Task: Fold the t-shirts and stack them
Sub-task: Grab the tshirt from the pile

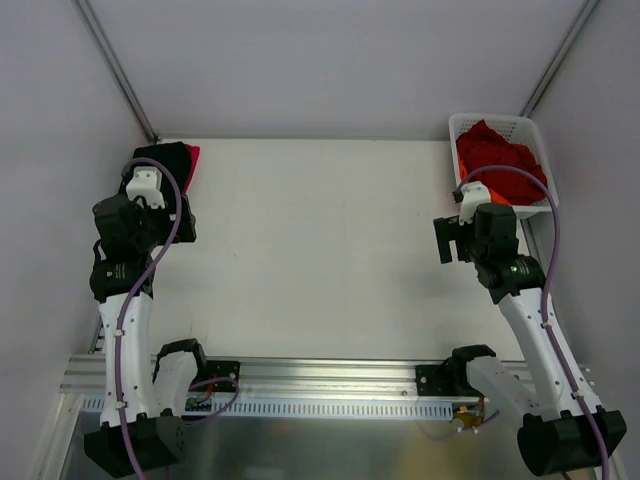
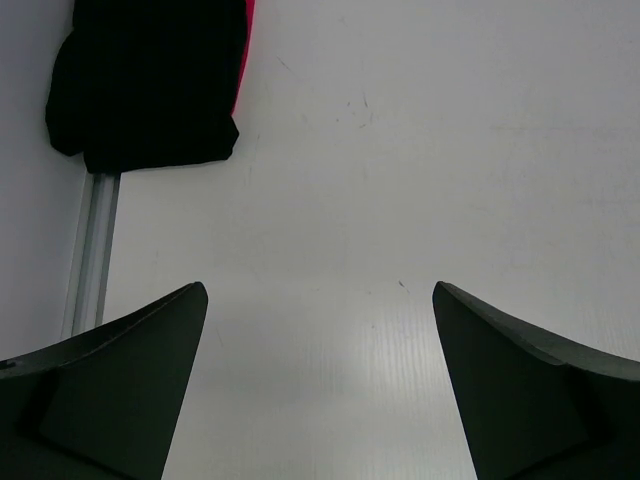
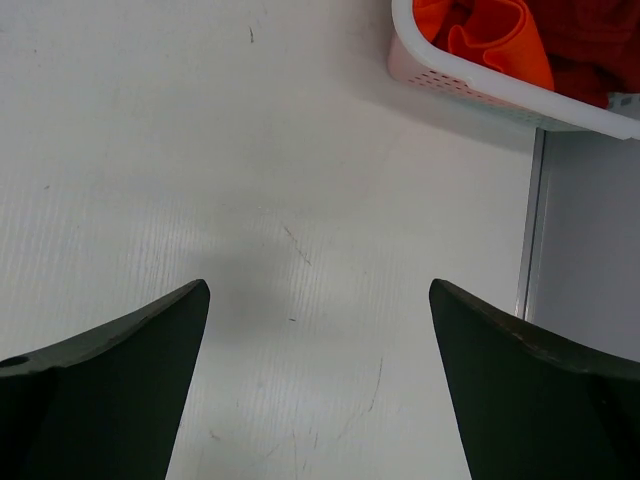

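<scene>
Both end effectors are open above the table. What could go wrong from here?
The dark red cloth t-shirt and the orange cloth t-shirt lie crumpled together in the white plastic lattice basket; the right end effector may lift both, or drag the basket, which stands at the edge of the white table.
The folded black cloth t-shirt seems to overhang the left edge; a nudge from the left end effector could slide it off.

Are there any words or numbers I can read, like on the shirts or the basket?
None: no word, number or logo can be read in any view.
The black t-shirt, red t-shirts, orange t-shirt and white basket look plain.
Any print on the left arm or right arm is too small to tell.
</scene>
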